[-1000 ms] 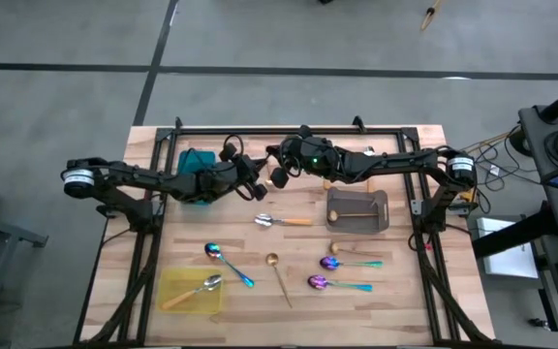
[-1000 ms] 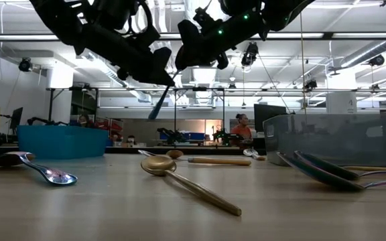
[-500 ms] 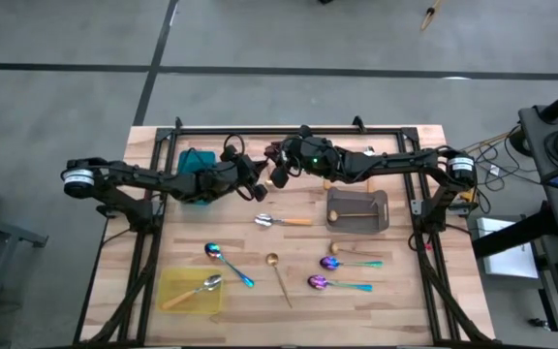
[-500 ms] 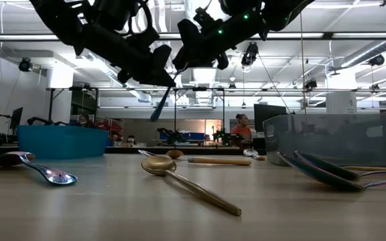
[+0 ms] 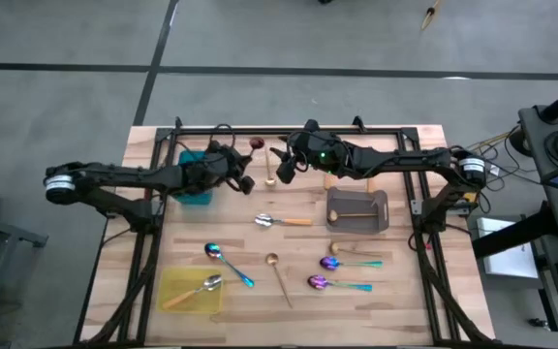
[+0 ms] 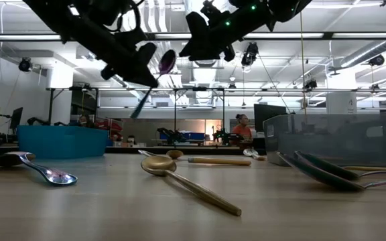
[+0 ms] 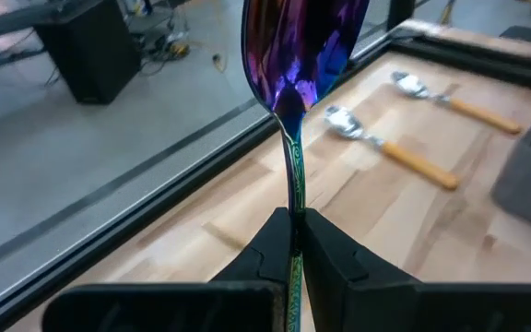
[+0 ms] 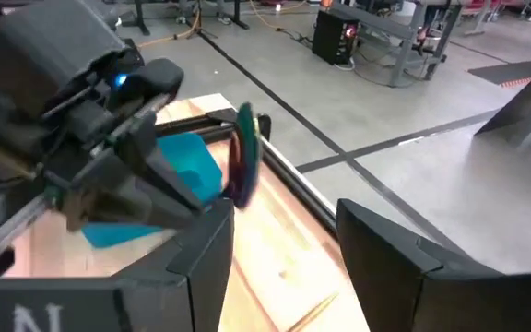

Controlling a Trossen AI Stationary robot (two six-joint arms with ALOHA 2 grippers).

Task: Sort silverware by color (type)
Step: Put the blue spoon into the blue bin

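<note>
Holding the iridescent blue-purple spoon (image 7: 295, 65) bowl-up by its thin handle, the clamped left gripper (image 7: 292, 242), facing the partly open, empty right gripper (image 8: 270, 235), risks the spoon pivoting and dropping.

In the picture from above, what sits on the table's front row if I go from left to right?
Yellow tray → blue-purple spoon → gold spoon → two more blue-purple spoons with teal handles, one just behind the other.
</note>
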